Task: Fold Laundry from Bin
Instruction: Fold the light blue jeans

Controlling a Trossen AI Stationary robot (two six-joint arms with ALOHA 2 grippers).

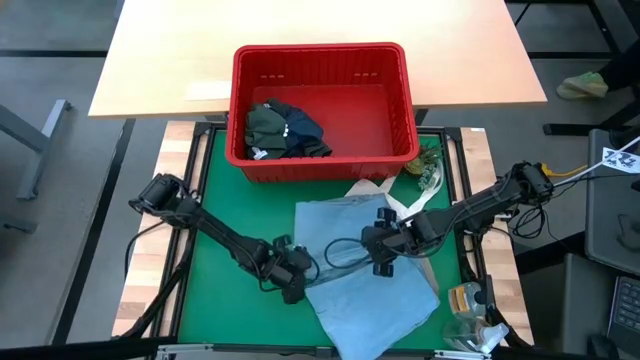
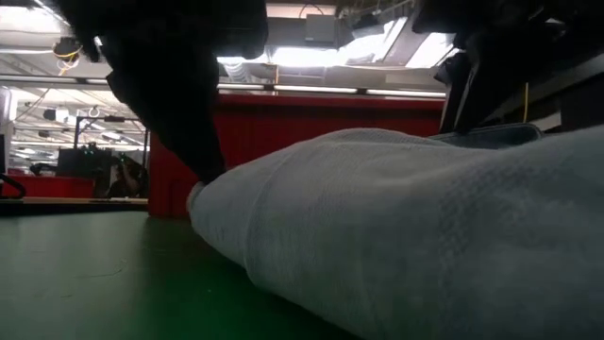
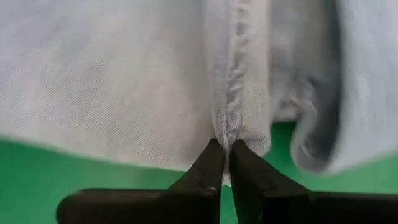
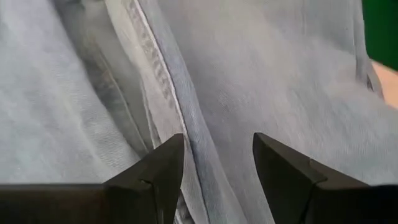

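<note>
Blue shirt [image 1: 365,275] spread on the green mat, in front of the red bin [image 1: 320,108].
We pinch its seamed edge with our left gripper [image 3: 225,163]; our right gripper [image 4: 214,165] hovers spread over a fold, likely to grab next.

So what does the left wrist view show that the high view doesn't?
Only the left wrist view shows the left pincer shut on a stitched seam at the light blue shirt's edge.

Only the high view shows the red bin holding dark garments, a beige garment under the shirt, and the right pincer over the shirt.

Both show the shirt lying on the green mat, with the left pincer at its edge.
</note>
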